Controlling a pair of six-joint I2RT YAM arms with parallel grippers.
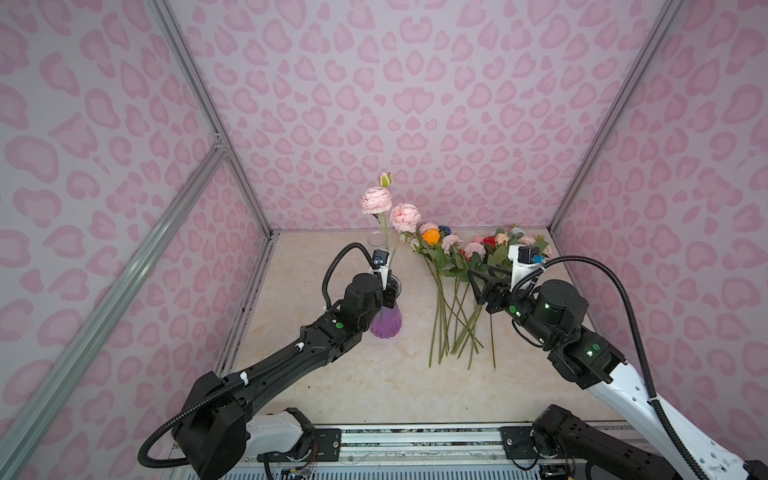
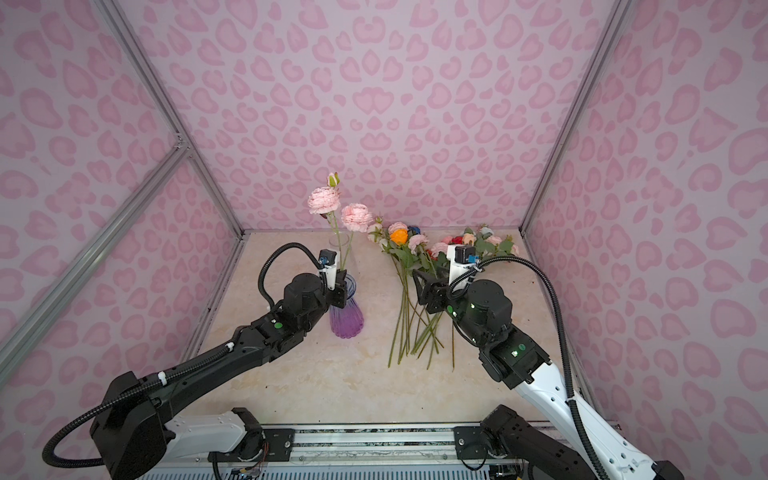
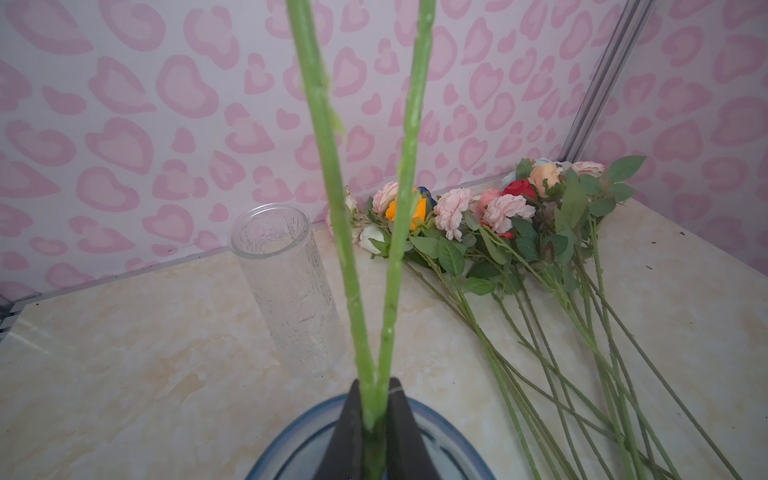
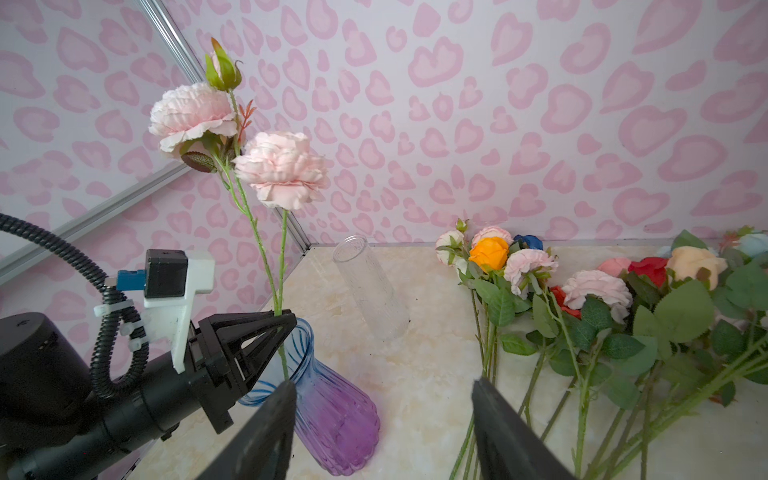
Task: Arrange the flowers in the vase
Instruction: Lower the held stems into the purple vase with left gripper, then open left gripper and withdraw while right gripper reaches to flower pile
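Left arm (image 1: 316, 345) stretches forward, left gripper (image 3: 375, 386) narrow around two stems (image 3: 353, 291) at the vase (image 4: 332, 415) mouth, grip unclear. Right arm (image 1: 561, 316) hovers near the lying flowers (image 1: 451, 243), right gripper (image 4: 382, 382) wide.

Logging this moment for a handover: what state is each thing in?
pink spray: standing in purple vase, stem gripped
purple vase: upright, holding it
clear vase: upright, empty
loose flowers: lying on the table
left gripper: shut on that stem
right gripper: open, empty

The beige marbled tabletop (image 1: 374, 386) is carrying a purple-blue vase (image 1: 386, 326), a clear glass vase (image 1: 378, 240) standing behind, and loose flowers (image 1: 451, 249) lying alongside.
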